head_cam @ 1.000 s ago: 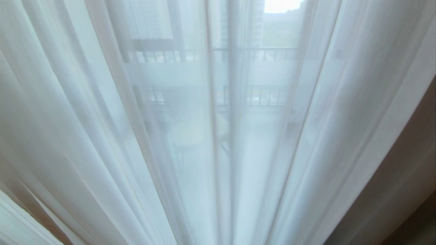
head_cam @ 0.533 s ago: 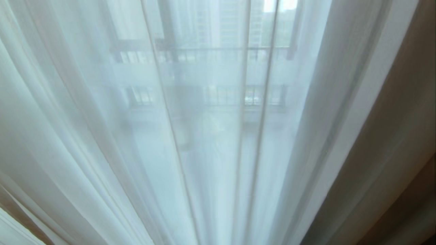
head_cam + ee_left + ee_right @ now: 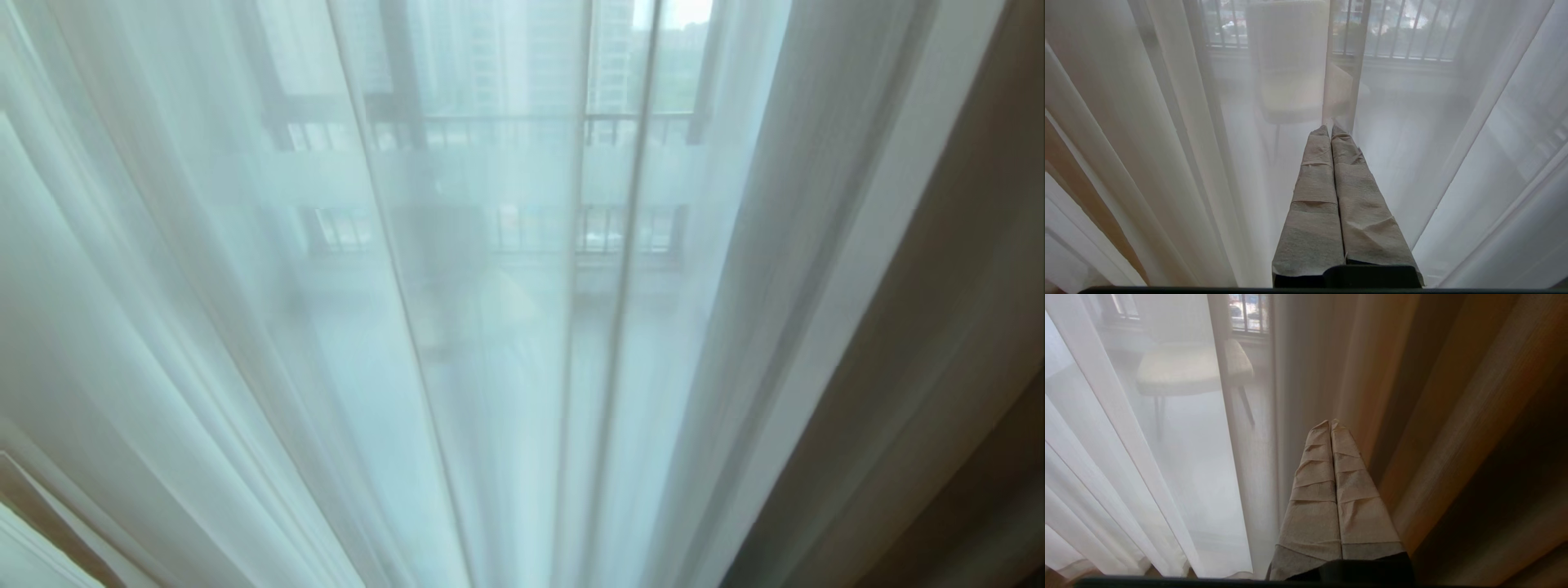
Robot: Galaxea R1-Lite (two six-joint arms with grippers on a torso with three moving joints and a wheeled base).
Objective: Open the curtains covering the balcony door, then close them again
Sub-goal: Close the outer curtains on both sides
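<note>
White sheer curtains hang across most of the head view, with a thick beige drape at the right edge. Through the sheers I see the balcony door only dimly, as dark frame bars and a pale band. Neither arm shows in the head view. My left gripper, its fingers wrapped in tan tape, is shut and empty, pointing at the sheers. My right gripper is also shut and empty, close to where the sheer meets the beige drape.
A pale chair stands on the balcony behind the sheers, also seen as the chair in the right wrist view. A barred railing runs beyond it. A white wall edge shows at the lower left.
The curtains have shifted: the sheer seams sit elsewhere and more beige drape shows at the right. That is the curtains moving. The last half second is nearly still.
</note>
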